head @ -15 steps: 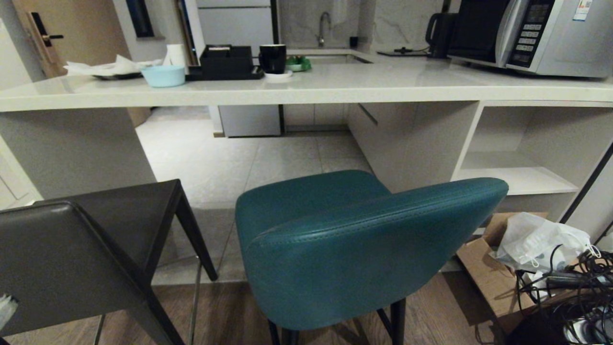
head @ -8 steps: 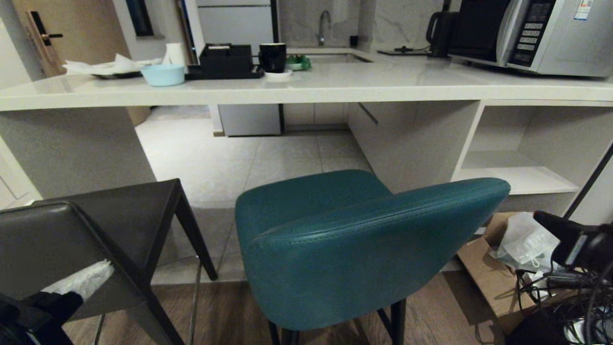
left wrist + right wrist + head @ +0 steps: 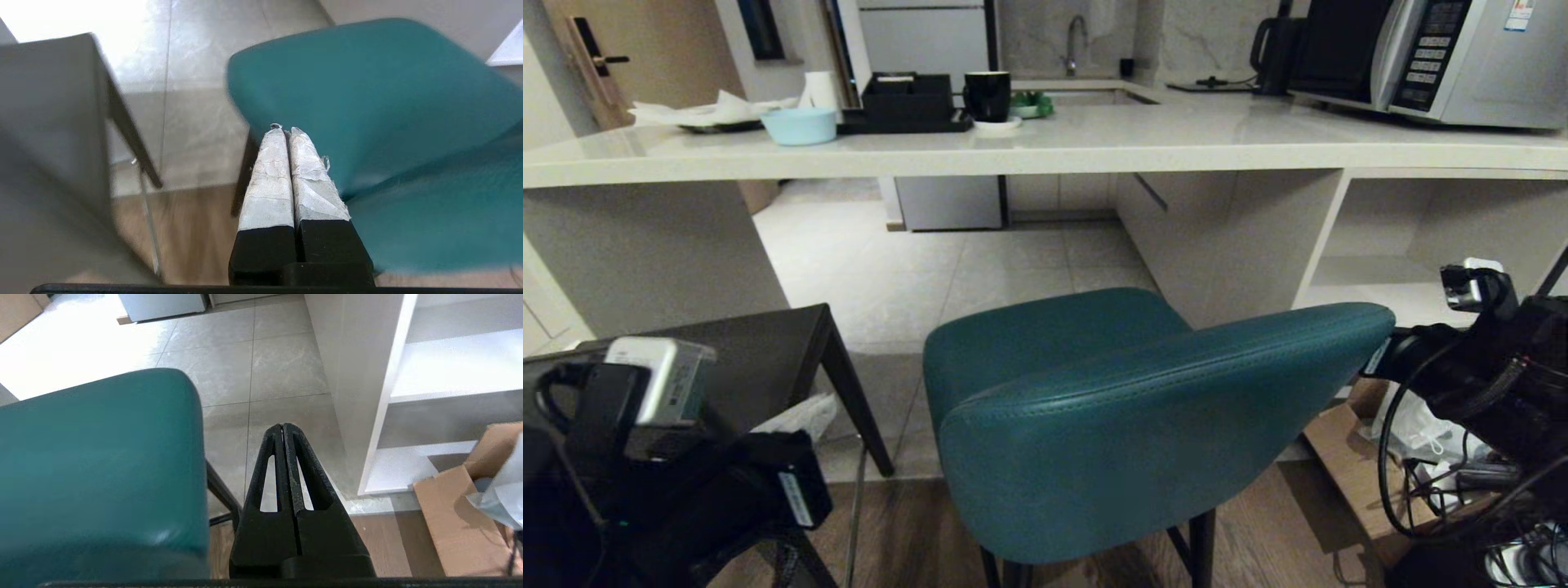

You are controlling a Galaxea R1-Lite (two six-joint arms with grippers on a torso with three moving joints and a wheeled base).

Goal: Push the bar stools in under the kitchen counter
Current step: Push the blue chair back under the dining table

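On the counter (image 3: 1045,147), from the left: a plate (image 3: 715,124) piled with crumpled paper, a light blue bowl (image 3: 800,126) whose contents cannot be seen, a black tray (image 3: 907,121) holding a black box, and a black mug (image 3: 987,97) on a saucer. Below, the left gripper (image 3: 286,132), fingers pressed together, hovers between the grey stool (image 3: 768,351) and teal stool (image 3: 1111,408). Both stools stand short of the counter. The right gripper (image 3: 282,428), also closed and empty, hangs beside the teal stool's right edge. A cardboard box (image 3: 1347,457) on the floor at far right holds a plastic bag.

Grey stool (image 3: 768,359) — mostly hidden (left arm (image 3: 645,457)).
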